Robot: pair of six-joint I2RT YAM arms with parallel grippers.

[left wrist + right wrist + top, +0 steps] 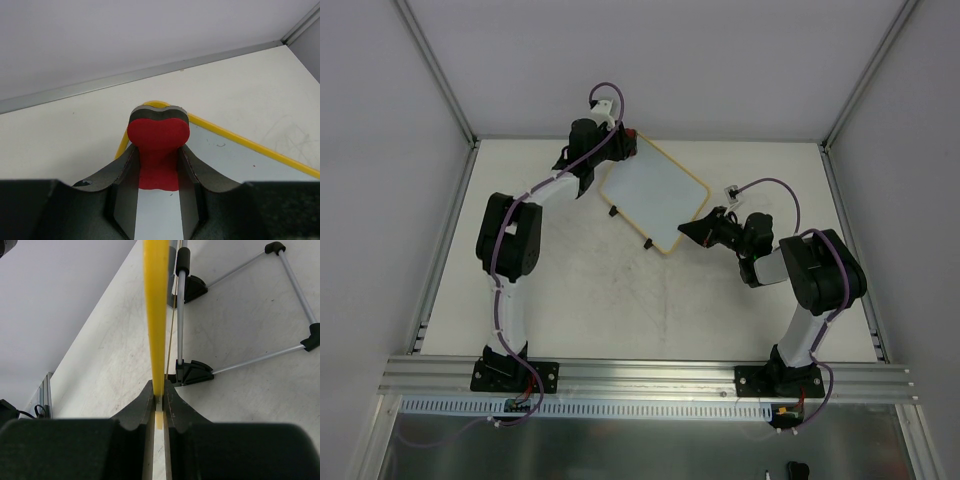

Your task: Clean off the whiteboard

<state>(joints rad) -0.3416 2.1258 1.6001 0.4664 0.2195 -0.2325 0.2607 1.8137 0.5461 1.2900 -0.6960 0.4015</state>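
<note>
— What is on the left side?

— My left fingers [622, 140] are at the far end of the worktop [570, 300]. They pinch a red and black eraser [158, 131]. It is squeezed in from both sides, and its top sticks out past the tips.

— Where is the eraser?

— Right at the far corner of the whiteboard [655, 195], over the yellow frame [250, 145]. I cannot tell if it touches the board.

— And where is the whiteboard?

— In the far middle of the worktop, between my two arms. It is turned, so one corner points back at me. From above its face looks white.

— What about the right side?

— My right fingers [692, 228] pinch the near right edge of the board. In my right wrist camera the yellow frame runs straight up from between them. They are almost pressed together, with only the thin frame in the gap. Just to the right of the frame I see two black feet [194, 372] with thin metal rods [250, 359]. They rest on the worktop.
</note>
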